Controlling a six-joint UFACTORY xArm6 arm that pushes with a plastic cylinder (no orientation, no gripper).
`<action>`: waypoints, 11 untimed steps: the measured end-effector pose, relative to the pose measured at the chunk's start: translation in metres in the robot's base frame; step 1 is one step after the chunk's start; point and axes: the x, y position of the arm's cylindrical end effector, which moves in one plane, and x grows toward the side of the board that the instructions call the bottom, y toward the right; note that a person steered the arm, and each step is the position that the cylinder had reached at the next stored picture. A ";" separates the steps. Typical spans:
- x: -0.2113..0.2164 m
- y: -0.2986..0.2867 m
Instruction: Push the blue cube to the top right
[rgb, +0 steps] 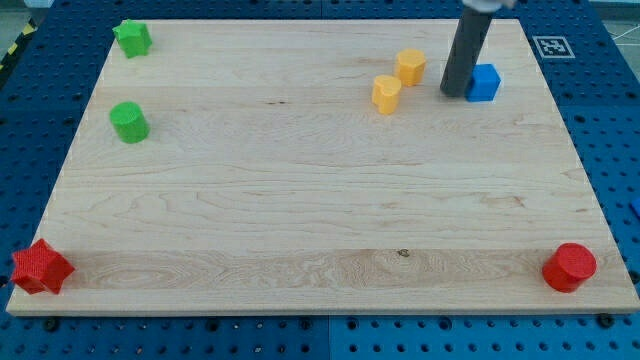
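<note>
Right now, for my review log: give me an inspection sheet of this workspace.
Surface: wooden board, flat.
Job's things: blue cube near the view's top right.
Clutter: two yellow blocks; green star; green cylinder; red star; red cylinder.
Grippers: one, the dark rod; my tip touches the cube's left side.
Cables: nothing seen.
Surroundings: blue pegboard; marker tag.

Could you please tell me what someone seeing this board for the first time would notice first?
The dark rod stands out at the view's top right, my tip resting against the left side of the blue cube. Just to the left sit two yellow blocks. Two green blocks occupy the upper left, and a red star and a red cylinder mark the bottom corners.
</note>
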 end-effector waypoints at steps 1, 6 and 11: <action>-0.012 0.001; 0.049 0.033; 0.005 0.035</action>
